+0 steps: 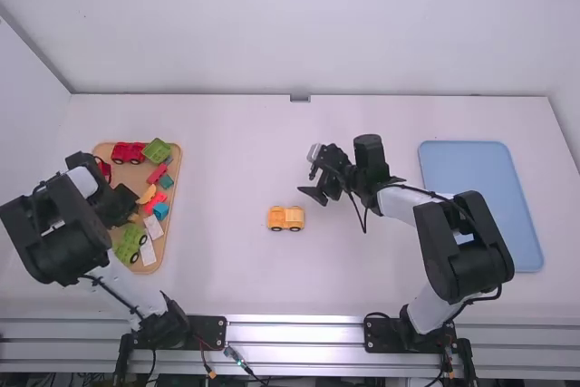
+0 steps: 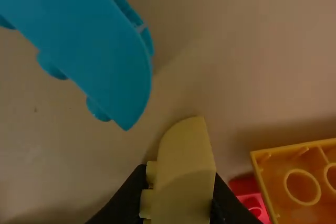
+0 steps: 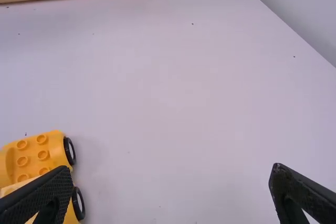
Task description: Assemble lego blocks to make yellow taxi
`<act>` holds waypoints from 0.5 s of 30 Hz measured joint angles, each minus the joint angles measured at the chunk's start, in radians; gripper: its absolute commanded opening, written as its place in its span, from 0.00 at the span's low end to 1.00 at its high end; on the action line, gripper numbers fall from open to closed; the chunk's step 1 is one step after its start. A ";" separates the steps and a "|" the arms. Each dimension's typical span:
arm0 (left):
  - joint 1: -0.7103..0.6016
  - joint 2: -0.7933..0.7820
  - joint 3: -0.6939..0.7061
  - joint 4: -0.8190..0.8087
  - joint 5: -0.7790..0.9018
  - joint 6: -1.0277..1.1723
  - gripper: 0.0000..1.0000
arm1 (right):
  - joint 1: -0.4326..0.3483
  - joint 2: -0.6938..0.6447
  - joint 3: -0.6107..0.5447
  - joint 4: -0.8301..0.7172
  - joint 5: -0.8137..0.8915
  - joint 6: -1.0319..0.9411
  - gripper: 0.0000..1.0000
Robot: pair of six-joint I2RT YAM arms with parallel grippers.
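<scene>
Over the wooden tray (image 1: 136,172), the left gripper (image 2: 179,192) had its fingers clamped on a rounded yellow block (image 2: 185,153); with studs by one finger, it might have twisted, or snagged the orange brick (image 2: 294,182) just beside. Between the worktop's (image 1: 236,278) middle and near edge stood the yellow car (image 1: 285,217); the right gripper (image 3: 171,169), fingers wide apart, risked nudging it if lowered. Counted: one yellow car, one gripped block, one orange brick, two white blocks (image 1: 153,227).
</scene>
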 measured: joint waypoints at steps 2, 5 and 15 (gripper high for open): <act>0.000 0.000 0.000 0.000 0.000 0.000 0.20 | 0.000 0.000 0.000 -0.001 0.000 0.000 0.99; 0.000 0.000 0.000 0.000 0.000 0.000 0.18 | 0.000 0.000 0.000 0.000 0.000 0.000 0.99; 0.000 0.000 0.054 -0.104 0.000 0.042 0.02 | 0.000 0.000 0.000 0.000 0.000 0.001 0.99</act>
